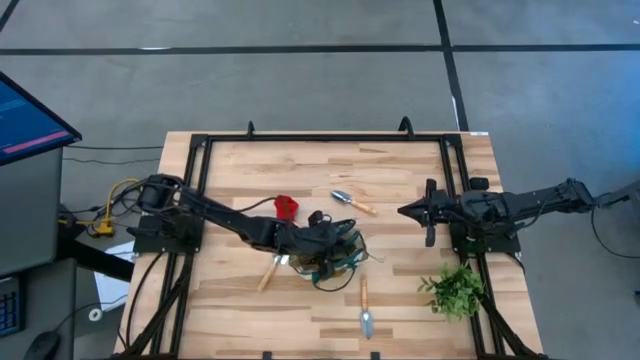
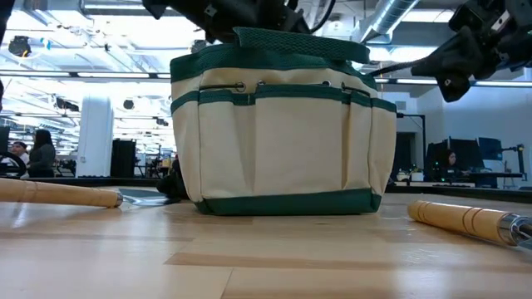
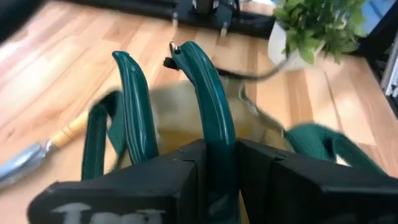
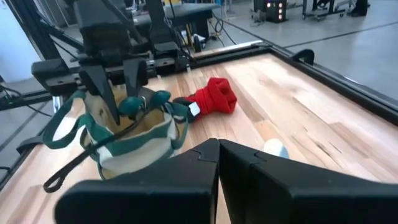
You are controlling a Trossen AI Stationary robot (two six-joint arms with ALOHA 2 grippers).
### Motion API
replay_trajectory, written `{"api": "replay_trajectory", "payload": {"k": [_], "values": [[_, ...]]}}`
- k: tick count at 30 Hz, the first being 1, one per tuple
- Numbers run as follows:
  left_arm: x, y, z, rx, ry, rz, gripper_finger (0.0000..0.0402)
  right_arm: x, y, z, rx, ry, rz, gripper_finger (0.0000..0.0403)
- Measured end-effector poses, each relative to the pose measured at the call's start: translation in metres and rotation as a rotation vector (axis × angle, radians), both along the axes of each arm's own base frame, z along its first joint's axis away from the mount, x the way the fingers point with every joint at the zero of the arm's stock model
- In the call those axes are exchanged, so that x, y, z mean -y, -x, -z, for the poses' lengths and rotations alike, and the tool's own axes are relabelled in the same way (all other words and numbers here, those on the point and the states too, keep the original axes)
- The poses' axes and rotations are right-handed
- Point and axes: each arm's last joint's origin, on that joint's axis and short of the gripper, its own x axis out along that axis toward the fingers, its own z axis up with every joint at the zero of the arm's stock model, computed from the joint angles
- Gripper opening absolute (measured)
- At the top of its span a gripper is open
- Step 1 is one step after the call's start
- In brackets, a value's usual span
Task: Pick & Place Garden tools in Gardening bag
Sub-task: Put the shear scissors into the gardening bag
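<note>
The tan gardening bag (image 1: 335, 255) with green trim stands upright at the table's middle, and it also shows in the low view (image 2: 283, 133). My left gripper (image 1: 332, 238) hangs over the bag's mouth, shut on the teal-handled pruners (image 3: 134, 106). The pruners' handle ends reach down to the bag's opening (image 4: 140, 102). My right gripper (image 1: 403, 211) waits shut and empty at the right. A red item (image 1: 287, 207), a trowel (image 1: 352, 202) and two wooden-handled tools (image 1: 268, 272) (image 1: 365, 305) lie flat on the table around the bag. My left gripper pinches one teal handle of the pruners (image 3: 214, 134) between its two fingers, and the other handle (image 3: 132, 118) stands free beside them. The fingers (image 4: 102, 93) come from above, pointing down, and lie along the handles. The pruners hang with their handle ends at the bag's mouth. The gripper hides the blade end.
A leafy green plant (image 1: 455, 290) stands at the near right of the table. The bag's loop handles (image 4: 62, 134) hang slack over its sides. A dark frame (image 1: 330, 140) runs along the table's edges. People show in the room behind the table (image 2: 37, 149).
</note>
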Motion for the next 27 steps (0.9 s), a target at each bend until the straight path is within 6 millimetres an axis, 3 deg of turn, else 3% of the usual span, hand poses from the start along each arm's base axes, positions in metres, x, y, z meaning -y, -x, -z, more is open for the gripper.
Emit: {"api": "replay_trajectory", "payload": {"k": [10, 27], "values": [[0.011, 0.023, -0.006, -0.145, 0.029, -0.003, 0.0048, 0.0, 0.0, 0.0, -0.003, -0.005, 0.001, 0.0], [0.01, 0.024, -0.002, -0.203, 0.1, 0.052, 0.0056, 0.0, 0.0, 0.001, -0.006, -0.004, 0.001, 0.0]]}}
